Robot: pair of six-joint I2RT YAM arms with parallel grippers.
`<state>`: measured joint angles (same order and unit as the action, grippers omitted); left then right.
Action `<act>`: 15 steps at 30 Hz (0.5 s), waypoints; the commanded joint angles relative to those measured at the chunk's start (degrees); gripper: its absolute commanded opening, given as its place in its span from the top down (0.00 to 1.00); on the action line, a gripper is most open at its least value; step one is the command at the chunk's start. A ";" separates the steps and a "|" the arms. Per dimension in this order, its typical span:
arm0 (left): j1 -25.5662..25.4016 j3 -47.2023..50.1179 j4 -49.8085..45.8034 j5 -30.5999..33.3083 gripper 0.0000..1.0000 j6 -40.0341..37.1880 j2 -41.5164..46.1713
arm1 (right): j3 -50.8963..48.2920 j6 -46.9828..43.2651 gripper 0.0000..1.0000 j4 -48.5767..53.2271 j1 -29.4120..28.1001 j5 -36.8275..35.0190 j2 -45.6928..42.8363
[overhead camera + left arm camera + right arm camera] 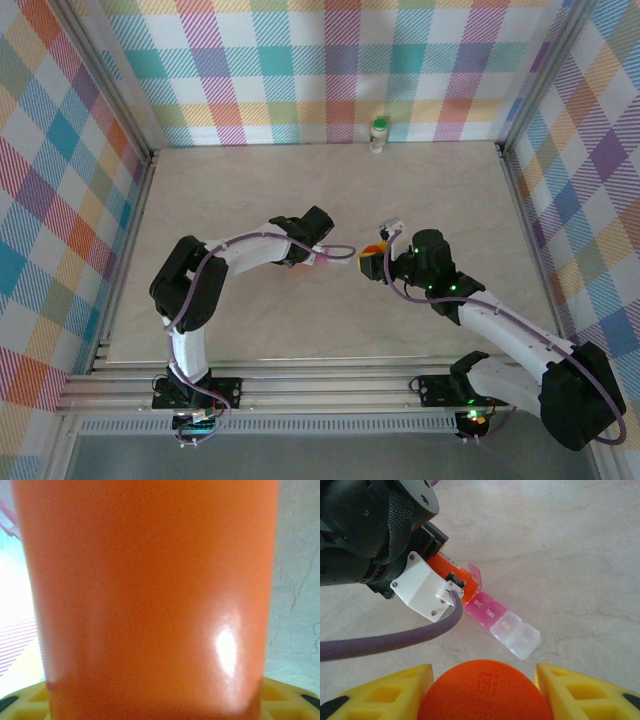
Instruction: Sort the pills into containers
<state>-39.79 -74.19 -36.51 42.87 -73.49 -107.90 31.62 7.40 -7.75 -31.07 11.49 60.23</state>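
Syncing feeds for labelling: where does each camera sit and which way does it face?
Top external: above and behind the bases, looking down on the table; both arms show, left gripper and right gripper.
Left wrist: on the left arm, looking along its yellow fingers at an orange surface close up.
Right wrist: on the right arm, looking past its fingers and the orange vial at the pill organizer by the left gripper.
Shared: top external and right wrist both show that organizer.

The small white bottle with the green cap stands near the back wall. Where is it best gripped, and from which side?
Grip the white bottle on its body, below the green cap, fingers left and right, coming from the near side. It stands upright by the back wall, so the far side likely lacks room.
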 commanded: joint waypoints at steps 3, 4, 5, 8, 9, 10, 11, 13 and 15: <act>0.84 1.55 -2.52 -3.20 1.00 3.35 2.78 | 1.63 1.04 1.00 -2.34 0.13 1.34 0.41; 0.95 1.73 -2.42 -3.31 1.00 3.65 2.86 | 1.65 1.04 1.00 -2.34 0.13 1.32 0.52; 1.11 1.98 -2.26 -3.56 1.00 4.04 2.94 | 1.65 1.04 1.00 -2.36 0.11 1.35 0.60; 1.55 2.37 -2.07 -4.09 1.00 4.89 3.22 | 1.74 1.02 1.00 -2.29 0.13 1.34 0.59; 1.69 2.40 -1.99 -4.21 1.00 5.07 3.33 | 1.66 0.97 1.00 -2.27 0.13 1.35 0.60; 1.78 2.48 -1.83 -4.35 1.00 5.12 3.52 | 1.62 1.04 1.00 -2.33 0.13 1.34 0.59; 1.87 2.47 -1.81 -4.41 1.00 5.20 3.58 | 1.62 1.04 1.00 -2.28 0.13 1.35 0.62; 2.08 2.55 -1.72 -4.45 1.00 5.43 3.82 | 1.63 1.04 1.00 -2.38 0.14 1.43 0.62; 2.30 2.49 -1.71 -4.76 1.00 5.87 4.07 | 1.76 1.10 1.00 -2.42 0.13 1.52 0.69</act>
<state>-38.06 -72.44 -37.21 39.27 -68.88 -106.19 31.62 8.16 -7.81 -31.07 11.68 60.66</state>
